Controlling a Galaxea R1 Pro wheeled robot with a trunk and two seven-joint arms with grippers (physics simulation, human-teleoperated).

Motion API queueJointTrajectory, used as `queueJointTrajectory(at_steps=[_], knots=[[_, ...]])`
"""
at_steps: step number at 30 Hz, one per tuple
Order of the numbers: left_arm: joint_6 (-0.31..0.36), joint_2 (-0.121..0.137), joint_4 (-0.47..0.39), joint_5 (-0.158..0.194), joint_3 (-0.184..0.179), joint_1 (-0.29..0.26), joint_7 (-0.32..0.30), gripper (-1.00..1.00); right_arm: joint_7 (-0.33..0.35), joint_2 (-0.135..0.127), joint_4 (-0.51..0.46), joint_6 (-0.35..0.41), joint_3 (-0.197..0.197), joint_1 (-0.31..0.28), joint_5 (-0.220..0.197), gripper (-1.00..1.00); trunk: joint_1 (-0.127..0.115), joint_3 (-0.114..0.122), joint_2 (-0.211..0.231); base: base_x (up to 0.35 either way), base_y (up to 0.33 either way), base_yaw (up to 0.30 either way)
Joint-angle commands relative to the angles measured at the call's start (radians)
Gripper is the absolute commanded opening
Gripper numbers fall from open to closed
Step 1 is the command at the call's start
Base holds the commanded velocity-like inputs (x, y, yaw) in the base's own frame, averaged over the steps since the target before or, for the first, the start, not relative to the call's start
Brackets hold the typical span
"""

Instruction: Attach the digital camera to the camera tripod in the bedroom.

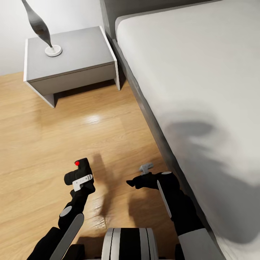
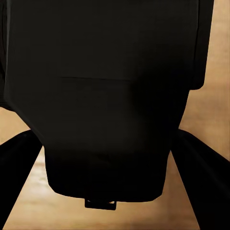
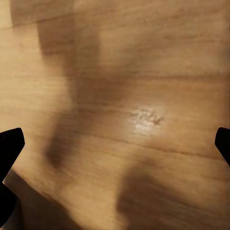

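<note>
The digital camera [image 1: 81, 169], a small black box with a red spot on its top corner, is held above the wood floor at the lower left of the head view. My left gripper [image 1: 78, 177] is shut on it. In the left wrist view the camera's dark body [image 2: 110, 96] sits between the two black fingers [image 2: 14, 167]. My right gripper [image 1: 134, 182] hangs over the floor beside the bed, open, its fingertips [image 3: 10, 143] far apart with bare planks between them. The camera tripod is out of view.
A grey upholstered bed [image 1: 202, 90] with a pale mattress runs along the right. A grey nightstand [image 1: 68, 54] stands at the back left, with a twisted grey ornament on a white base [image 1: 53, 50] on it. Light wood floor [image 1: 54, 137] lies between them.
</note>
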Motion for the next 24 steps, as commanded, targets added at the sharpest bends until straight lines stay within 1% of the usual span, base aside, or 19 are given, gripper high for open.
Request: queueJointTrajectory(at_steps=[1, 24], knots=[[0.004, 0.001, -0.002, 0.003, -0.003, -0.001, 0.008, -1.0, 0.008, 0.0, -0.001, 0.003, 0.0, 0.0, 0.011, 1.0, 0.0, -0.001, 0.0, 0.0, 0.0, 0.0], [0.004, -0.007, 0.001, 0.005, -0.002, -0.001, 0.014, -1.0, 0.005, 0.0, 0.0, 0.002, 0.003, 0.0, 0.012, 1.0, 0.0, -0.001, 0.0, 0.0, 0.0, 0.0]])
